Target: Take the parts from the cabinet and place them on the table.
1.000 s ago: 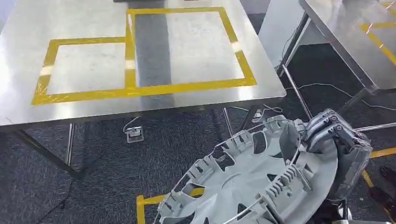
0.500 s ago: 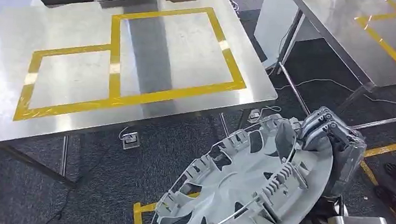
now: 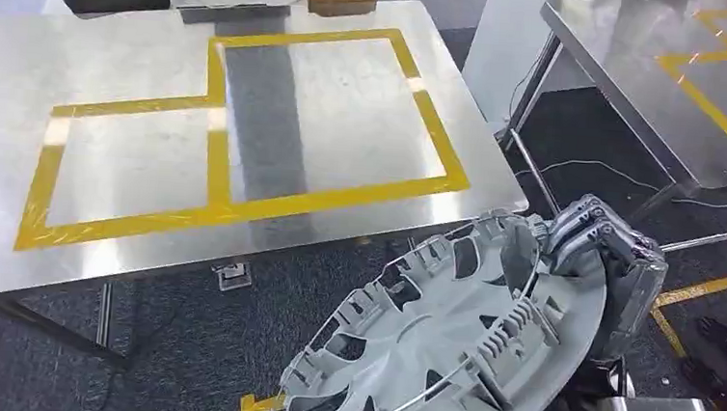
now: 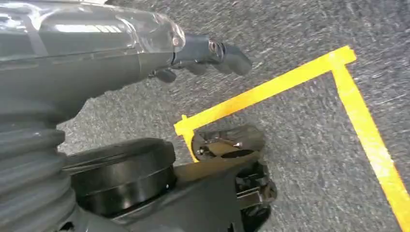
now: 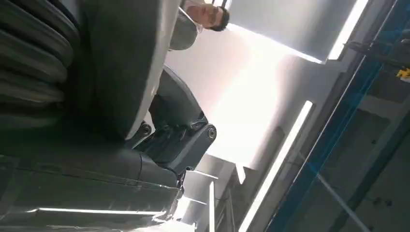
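Right hand (image 3: 600, 249) grips the rim of the grey wheel cover (image 3: 447, 337), tilted in the air just short of the steel table (image 3: 135, 238). Left hand (image 4: 203, 50) hangs low, fingers seemingly loose, holding nothing.

Matt grey plastic wheel cover (image 3: 457, 338); brushed shiny metal table (image 3: 21, 66); rough dk carpet (image 3: 186, 338).

A workshop or test lab: steel tables (image 3: 9, 248) marked with yellow tape (image 3: 219, 137), taped carpet floor, strip lights overhead.
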`<action>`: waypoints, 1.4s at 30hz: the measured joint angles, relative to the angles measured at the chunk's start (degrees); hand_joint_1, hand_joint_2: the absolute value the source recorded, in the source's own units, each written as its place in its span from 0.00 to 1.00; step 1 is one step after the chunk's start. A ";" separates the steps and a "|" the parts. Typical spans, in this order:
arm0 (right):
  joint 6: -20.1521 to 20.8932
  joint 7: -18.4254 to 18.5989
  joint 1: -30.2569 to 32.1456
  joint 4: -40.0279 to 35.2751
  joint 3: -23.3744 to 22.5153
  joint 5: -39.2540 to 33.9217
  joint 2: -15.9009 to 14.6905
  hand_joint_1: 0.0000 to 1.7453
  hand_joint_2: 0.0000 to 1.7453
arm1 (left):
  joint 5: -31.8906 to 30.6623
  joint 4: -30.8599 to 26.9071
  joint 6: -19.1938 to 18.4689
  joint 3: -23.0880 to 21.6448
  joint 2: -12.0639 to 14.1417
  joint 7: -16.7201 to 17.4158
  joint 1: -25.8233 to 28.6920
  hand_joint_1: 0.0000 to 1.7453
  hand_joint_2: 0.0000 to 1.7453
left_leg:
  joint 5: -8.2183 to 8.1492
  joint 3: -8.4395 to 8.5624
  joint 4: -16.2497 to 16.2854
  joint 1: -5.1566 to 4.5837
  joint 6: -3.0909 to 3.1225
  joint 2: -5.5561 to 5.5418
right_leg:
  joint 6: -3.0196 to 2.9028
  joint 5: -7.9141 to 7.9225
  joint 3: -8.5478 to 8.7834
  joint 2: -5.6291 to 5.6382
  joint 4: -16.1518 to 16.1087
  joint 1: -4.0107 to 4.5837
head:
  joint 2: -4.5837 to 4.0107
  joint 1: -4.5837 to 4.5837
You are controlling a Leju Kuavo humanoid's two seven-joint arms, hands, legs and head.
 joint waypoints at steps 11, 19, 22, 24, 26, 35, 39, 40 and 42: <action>0.00 -0.20 0.40 -0.07 0.00 0.00 0.00 1.00 1.00 | -0.17 -0.02 0.07 -0.02 -0.68 0.04 0.01 0.00 1.00 | -3.45 5.48 0.02 -0.56 -1.89 -0.40 | -4.54 11.07 0.79 -0.18 -14.28 1.61 | 0.00 1.77; 0.02 -0.22 0.59 0.00 0.00 -0.02 0.04 1.00 1.00 | -0.17 0.00 0.18 -0.02 -0.39 0.04 0.16 0.00 1.00 | -3.58 -5.24 8.94 1.38 -4.68 -0.39 | -2.78 7.80 6.43 -0.17 -15.88 -0.27 | 0.00 0.57; 0.04 -0.20 0.53 0.09 0.04 -0.07 0.02 1.00 1.00 | -0.20 0.00 0.17 -0.02 -0.33 0.04 0.33 0.00 1.00 | 2.06 -4.04 1.05 1.65 -5.90 0.13 | -1.23 5.90 8.82 -0.11 -15.44 -0.89 | 0.00 1.69; 0.02 -0.20 0.67 0.20 0.02 -0.11 0.02 1.00 1.00 | -0.15 0.02 0.20 -0.02 -0.26 0.18 0.36 0.00 1.00 | 2.46 -3.07 0.67 1.25 -3.33 0.53 | -0.27 4.98 9.31 -0.15 -15.74 -0.85 | 0.00 4.01; 0.02 -0.20 0.63 0.15 -0.02 -0.09 0.00 1.00 1.00 | -0.20 0.02 0.24 -0.02 -0.15 0.15 0.19 0.00 1.00 | 2.03 -2.21 0.50 1.29 -2.29 0.06 | 0.14 5.16 9.71 -0.22 -15.07 -1.06 | 0.00 4.72; -0.09 -0.20 0.68 0.31 0.02 -0.68 0.00 1.00 1.00 | 0.02 0.00 0.35 -0.02 -0.15 -0.09 0.11 0.00 1.00 | -0.04 0.55 0.39 0.23 -0.41 -0.45 | -0.42 7.11 -0.14 -0.18 -5.67 -0.32 | 0.00 6.01; -0.11 -0.24 0.82 0.48 0.07 -0.81 0.04 1.00 1.00 | 0.17 0.00 0.33 -0.02 -0.15 -0.22 0.00 0.00 1.00 | -0.81 0.53 0.51 -0.52 -0.71 -0.73 | -0.25 9.52 2.42 -0.14 -13.40 -0.26 | 0.00 6.03; -0.11 -0.24 0.80 0.48 0.07 -0.83 0.00 1.00 1.00 | 0.17 0.00 0.33 -0.02 -0.13 -0.22 0.12 0.00 1.00 | -0.85 0.50 0.30 -0.52 -0.73 -0.63 | -0.37 8.83 2.44 -0.08 -13.42 -0.26 | 0.00 5.64; -0.11 -0.26 0.79 0.46 0.07 -0.83 0.00 1.00 1.00 | 0.20 0.00 0.33 -0.02 -0.13 -0.22 0.12 0.00 1.00 | -0.92 0.66 0.17 -0.52 -0.83 -0.52 | -0.43 8.94 2.39 0.01 -13.43 -0.26 | 0.00 5.19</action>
